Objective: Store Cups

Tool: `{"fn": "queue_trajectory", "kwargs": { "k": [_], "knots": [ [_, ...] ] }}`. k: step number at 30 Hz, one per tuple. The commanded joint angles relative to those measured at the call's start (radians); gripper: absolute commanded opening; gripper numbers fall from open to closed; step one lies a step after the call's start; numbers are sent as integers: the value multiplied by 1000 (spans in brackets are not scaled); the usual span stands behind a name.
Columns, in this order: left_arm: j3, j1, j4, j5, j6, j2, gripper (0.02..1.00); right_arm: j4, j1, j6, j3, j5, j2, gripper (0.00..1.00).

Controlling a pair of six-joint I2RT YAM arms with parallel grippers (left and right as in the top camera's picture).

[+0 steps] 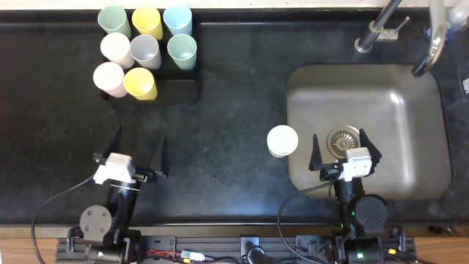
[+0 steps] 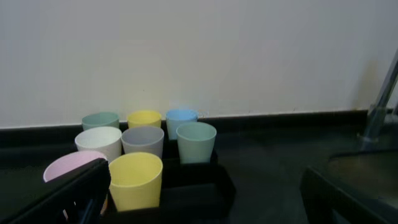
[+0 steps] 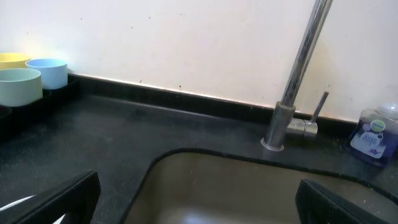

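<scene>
A lone white cup [image 1: 282, 141] stands upright on the black table [image 1: 220, 147], with its open side up, just beside the left rim of the steel sink [image 1: 410, 147]. It is between the two arms, but much closer to the right one.

The right gripper [image 1: 339, 136] is over the sink, near the drain [image 1: 346, 145]. Its two fingers are spread wide and there is nothing between them. In the top view the lone white cup is just to the left of this gripper's left finger and does not touch it.

The left gripper [image 1: 141, 135] is over the bare table, also released and holding nothing. It is well apart from the lone white cup.

Ahead of the left gripper, near the wall [image 2: 199, 50], is a black tray [image 1: 179, 89] with eight cups standing upright, close together. In the row at the wall are a green cup [image 1: 113, 20], a yellow cup [image 1: 146, 20] and a blue cup [image 1: 177, 20]. In the middle row are a white cup [image 1: 116, 48], a grey cup [image 1: 144, 51] and a second green cup [image 1: 182, 50]. In the nearest row are a pink cup [image 1: 108, 77] and a second yellow cup [image 1: 139, 83], and the tray place beside these two is free.

Behind the sink stand the faucet [image 3: 298, 81] and a soap bottle [image 3: 373, 137].
</scene>
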Motion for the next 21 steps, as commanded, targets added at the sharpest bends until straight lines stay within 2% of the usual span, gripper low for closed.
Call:
{"fn": "queue_trajectory", "kwargs": {
  "k": [1,5,21],
  "knots": [
    [-2,3,-77,-4,51,-13,1000,6,-1,0,-13,0,-10,998],
    [-1,3,-208,-5,52,-13,1000,6,-1,0,-13,0,-10,998],
    [-1,3,-197,-5,52,-8,1000,6,-1,0,-13,0,-10,996]
  ]
}}
